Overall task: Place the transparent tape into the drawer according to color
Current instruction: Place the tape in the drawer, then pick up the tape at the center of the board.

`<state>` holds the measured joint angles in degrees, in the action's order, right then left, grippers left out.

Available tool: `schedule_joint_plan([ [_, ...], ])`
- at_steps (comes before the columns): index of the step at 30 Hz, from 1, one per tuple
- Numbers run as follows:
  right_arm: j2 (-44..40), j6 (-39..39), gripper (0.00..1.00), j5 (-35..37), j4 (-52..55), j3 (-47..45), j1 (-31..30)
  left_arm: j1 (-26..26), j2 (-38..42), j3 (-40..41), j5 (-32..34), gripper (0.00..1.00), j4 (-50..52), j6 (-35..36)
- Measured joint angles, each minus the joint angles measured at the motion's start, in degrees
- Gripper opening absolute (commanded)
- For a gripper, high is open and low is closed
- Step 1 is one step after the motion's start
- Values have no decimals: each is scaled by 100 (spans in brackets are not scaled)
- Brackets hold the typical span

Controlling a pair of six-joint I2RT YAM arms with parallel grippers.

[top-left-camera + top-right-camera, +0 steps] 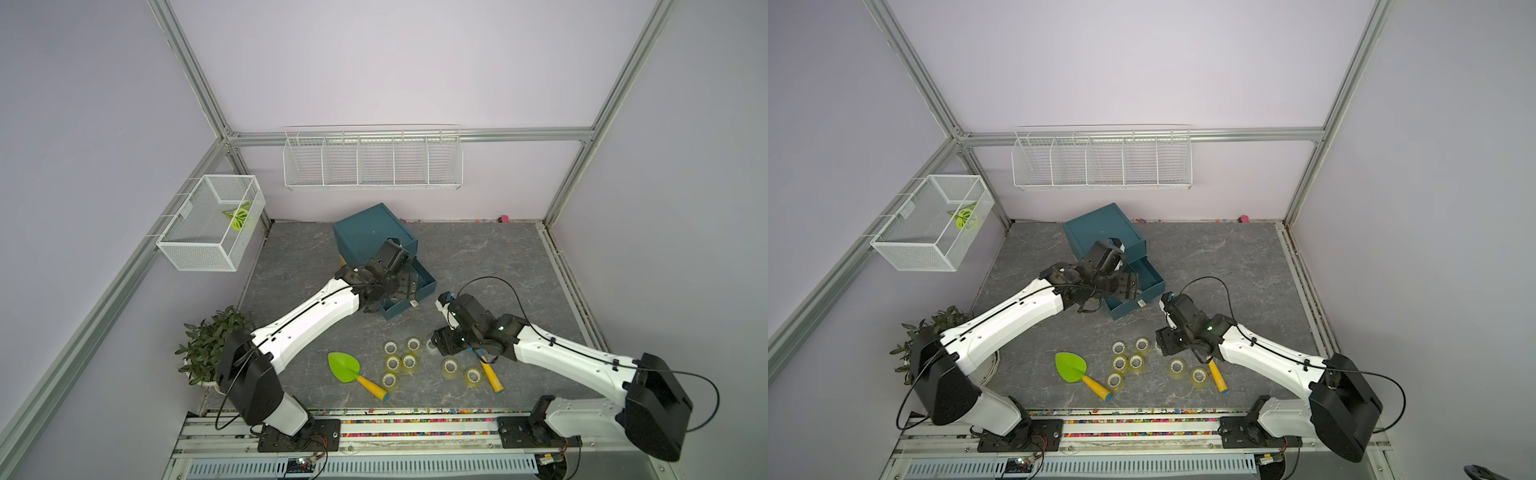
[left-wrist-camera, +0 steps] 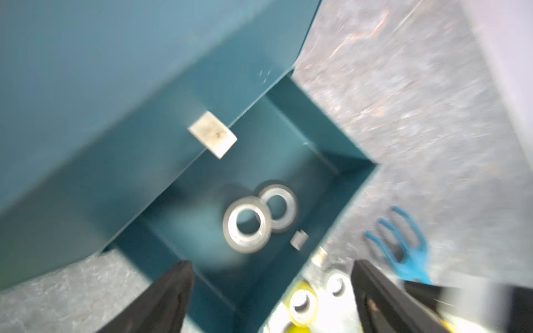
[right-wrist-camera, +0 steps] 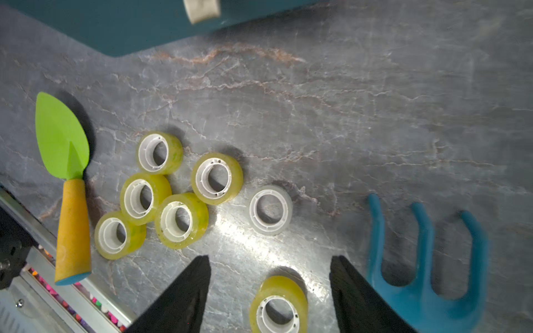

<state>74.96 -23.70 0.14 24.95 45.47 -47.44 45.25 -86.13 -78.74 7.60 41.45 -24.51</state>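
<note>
Left tool [image 2: 271, 263]: fingers spread wide, nothing between them, hanging over pulled-out drawer [image 2: 259, 161].
Two clear rolls [image 2: 248, 243] lie flat inside (this drawer apparently takes clear lot).
Right tool [image 3: 270, 258]: spread, empty, poised above clear roll, no contact seen; likely next pick.
Yellow rolls [image 3: 181, 222] and that clear roll [image 3: 271, 227] on surface [image 3: 346, 115], unsorted.

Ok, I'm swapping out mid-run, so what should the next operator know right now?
Left gripper: jaws open, empty, above the open teal drawer.
Right gripper: jaws open, empty, above a clear-white tape roll on the grey marbled tabletop.
Done: two clear-white tape rolls lie in that drawer.
To do: seven yellow-green rolls and one clear-white roll on the tabletop.
</note>
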Motion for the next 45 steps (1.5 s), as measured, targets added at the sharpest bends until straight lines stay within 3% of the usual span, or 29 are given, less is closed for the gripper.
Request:
schedule_joint_plan([
  [8,546,61,70,144,48,48,-273,0,1095,560,-118,100,-120,-28],
  [17,1047,61,70,271,-63,125,-284,0,2140,1438,271,100,-387,-35],
  [30,1993,55,56,557,-168,610,-317,0,2225,1679,509,100,-382,-94],
  [40,1989,-72,43,518,-308,579,-317,0,2225,1687,621,100,-382,-96],
  [45,1475,-111,41,308,-289,411,-313,0,2221,1703,664,100,-385,-96],
])
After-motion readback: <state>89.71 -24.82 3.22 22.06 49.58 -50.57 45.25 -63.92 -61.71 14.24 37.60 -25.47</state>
